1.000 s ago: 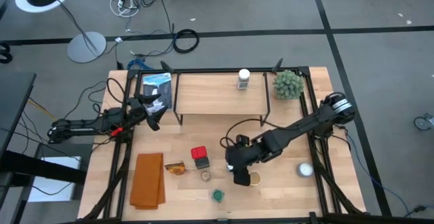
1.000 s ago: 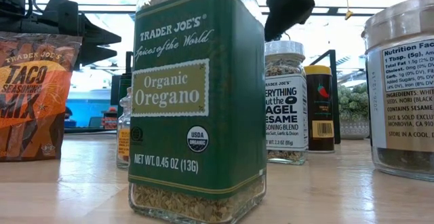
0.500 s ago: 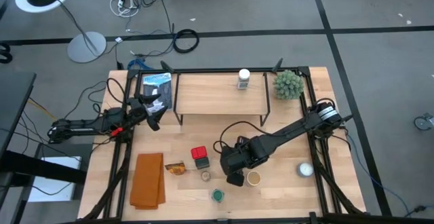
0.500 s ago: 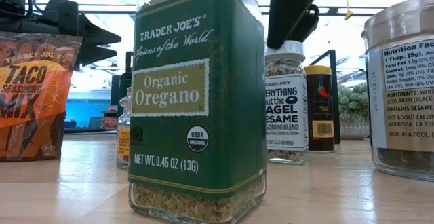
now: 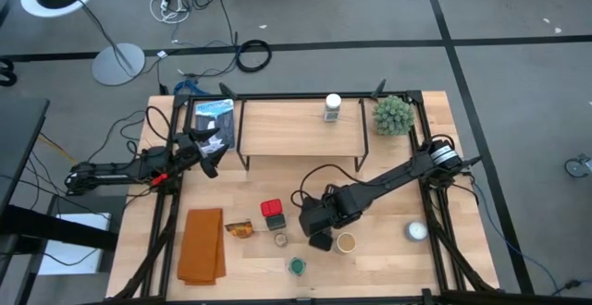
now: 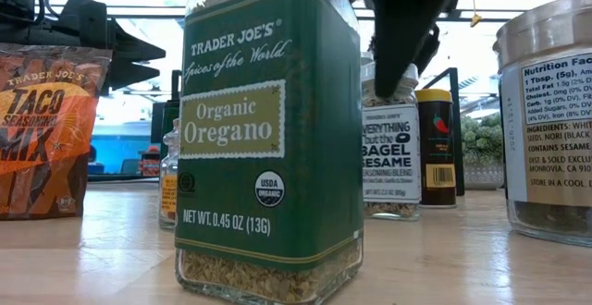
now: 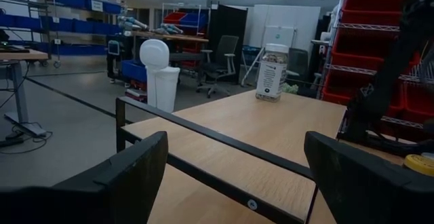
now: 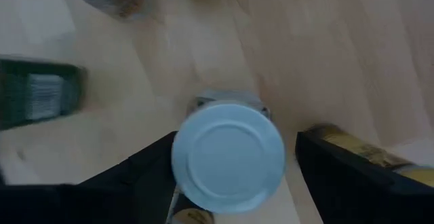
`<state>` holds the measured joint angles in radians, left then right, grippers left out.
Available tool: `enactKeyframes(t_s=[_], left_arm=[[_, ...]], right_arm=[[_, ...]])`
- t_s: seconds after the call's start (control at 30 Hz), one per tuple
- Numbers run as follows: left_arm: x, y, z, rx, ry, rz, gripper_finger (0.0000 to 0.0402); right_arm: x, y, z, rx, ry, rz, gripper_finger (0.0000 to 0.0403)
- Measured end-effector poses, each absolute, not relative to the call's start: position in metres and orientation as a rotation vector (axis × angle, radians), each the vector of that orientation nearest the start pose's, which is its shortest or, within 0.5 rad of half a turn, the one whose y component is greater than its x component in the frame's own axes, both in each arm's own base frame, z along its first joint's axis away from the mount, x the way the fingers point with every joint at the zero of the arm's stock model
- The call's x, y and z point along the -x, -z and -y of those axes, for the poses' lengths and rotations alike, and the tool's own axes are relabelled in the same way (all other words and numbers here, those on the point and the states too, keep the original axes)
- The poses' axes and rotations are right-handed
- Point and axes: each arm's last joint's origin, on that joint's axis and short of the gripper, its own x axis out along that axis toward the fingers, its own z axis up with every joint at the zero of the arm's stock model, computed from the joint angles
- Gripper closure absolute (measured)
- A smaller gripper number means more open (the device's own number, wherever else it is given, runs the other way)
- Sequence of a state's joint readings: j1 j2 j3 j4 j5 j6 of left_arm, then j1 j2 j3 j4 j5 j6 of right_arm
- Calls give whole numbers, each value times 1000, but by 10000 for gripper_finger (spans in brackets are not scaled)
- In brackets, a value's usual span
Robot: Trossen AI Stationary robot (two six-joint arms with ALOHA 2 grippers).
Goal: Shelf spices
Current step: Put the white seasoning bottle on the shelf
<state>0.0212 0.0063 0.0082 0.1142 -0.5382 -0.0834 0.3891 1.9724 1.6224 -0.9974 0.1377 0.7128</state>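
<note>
A green jar [image 6: 270, 139] reads "Trader Joe's Spices of the World, Organic Oregano, USDA Organic, NET WT. 0.45 OZ (13G)". An orange packet [image 6: 46, 129] reads "Taco Seasoning Mix"; a white-labelled jar [image 6: 390, 148] reads "Bagel Sesame".

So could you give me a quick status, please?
Right gripper open, straddling white-capped jar. Left gripper open, idle beside shelf. One jar shelved. Yellow-lidded jar close alongside.

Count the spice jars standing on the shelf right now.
1: a white-capped jar on the shelf, near its back edge, toward the right end. The shelf top is fully in view from above, so none should be hidden there.
</note>
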Motion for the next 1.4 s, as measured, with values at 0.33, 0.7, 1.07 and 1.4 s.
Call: enactKeyframes(t_s=[0.33,0.7,1.07,1.4], left_arm=[[-93,-176,-17,111,-554,136,50],[-93,-176,-17,111,-553,136,50],[-93,-176,-17,111,-553,136,50],[-93,-176,-17,111,-554,135,50]], right_arm=[[-372,-217,-142,-237,195,-1338,174],[-373,-258,-140,-167,26,-1379,208],[-357,-365,-111,89,-7,-1317,208],[-349,-402,-43,72,55,-1207,208]])
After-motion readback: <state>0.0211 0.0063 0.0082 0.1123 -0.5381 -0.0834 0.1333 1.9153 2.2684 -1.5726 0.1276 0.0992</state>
